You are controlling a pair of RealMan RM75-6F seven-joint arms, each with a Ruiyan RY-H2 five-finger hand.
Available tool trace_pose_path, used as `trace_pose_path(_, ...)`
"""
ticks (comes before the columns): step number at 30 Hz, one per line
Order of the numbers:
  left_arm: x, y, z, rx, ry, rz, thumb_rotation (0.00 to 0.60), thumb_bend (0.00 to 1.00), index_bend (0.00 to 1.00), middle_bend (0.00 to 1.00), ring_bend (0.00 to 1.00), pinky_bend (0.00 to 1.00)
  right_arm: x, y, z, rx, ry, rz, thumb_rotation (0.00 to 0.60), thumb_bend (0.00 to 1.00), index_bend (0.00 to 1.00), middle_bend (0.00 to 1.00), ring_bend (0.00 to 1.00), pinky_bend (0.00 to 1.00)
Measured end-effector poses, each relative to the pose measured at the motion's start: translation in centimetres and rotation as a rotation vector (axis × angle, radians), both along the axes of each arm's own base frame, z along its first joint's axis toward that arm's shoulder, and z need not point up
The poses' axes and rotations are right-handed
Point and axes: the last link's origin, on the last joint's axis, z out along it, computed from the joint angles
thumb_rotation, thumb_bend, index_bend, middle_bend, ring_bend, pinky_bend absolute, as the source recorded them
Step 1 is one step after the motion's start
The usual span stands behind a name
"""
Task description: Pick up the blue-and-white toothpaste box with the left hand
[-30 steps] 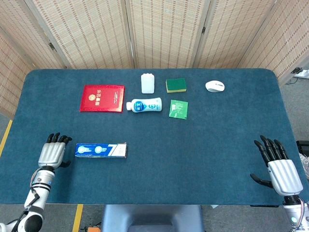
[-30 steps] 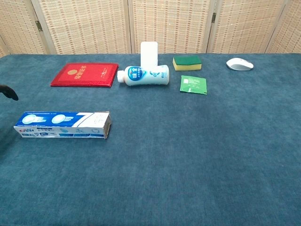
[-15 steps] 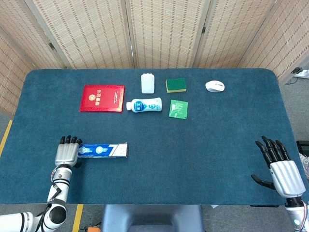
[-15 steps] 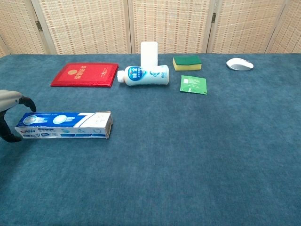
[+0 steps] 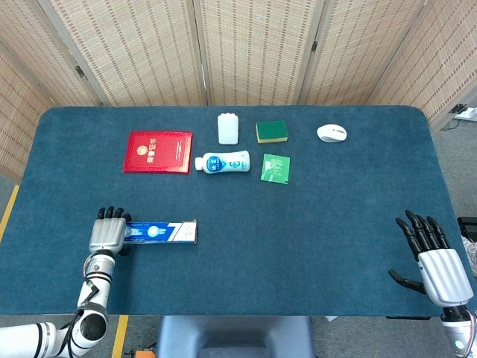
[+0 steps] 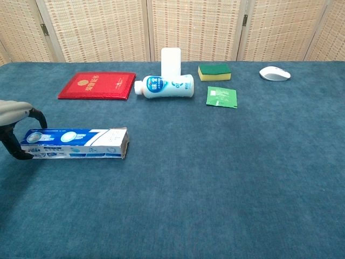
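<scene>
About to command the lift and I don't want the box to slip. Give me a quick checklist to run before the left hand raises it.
1. Left hand at the toothpaste box: ok, its fingers bracket the box's left end.
2. Fingers firmly closed on the box: not ok, the left hand is still open.
3. Grasp point: not ok, at the far end rather than the middle, so the box may tip.
4. Box lying flat on the table: ok.
5. Nearby items clear: ok, the red booklet and bottle lie well behind.
6. Right hand out of the way: ok, open at the far side.
</scene>
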Motion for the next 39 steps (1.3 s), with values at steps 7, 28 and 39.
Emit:
trace_pose_path(7,-0.4,0.7,-0.1,0.014,-0.019,-0.008,0.600,0.25,0.34,0.18,0.00,0.00,0.0,0.0,-0.1,0.000,0.004,-0.002,0.600,0.18,0.00,0.00,0.00,0.00)
trace_pose_path(28,-1.2,1.0,1.6,0.020,-0.044,-0.056,0.600,0.25,0.52,0.37,0.11,0.00,0.0,0.0,-0.3,0.000,0.015,-0.006,0.600,0.18,0.00,0.00,0.00,0.00)
trace_pose_path(39,1.1,1.9,4.1,0.045,-0.045,-0.115,0.600,0.25,0.51,0.37,0.11,0.00,0.1,-0.2,-0.7,0.012,0.030,-0.010,0.600,0.18,0.00,0.00,0.00,0.00)
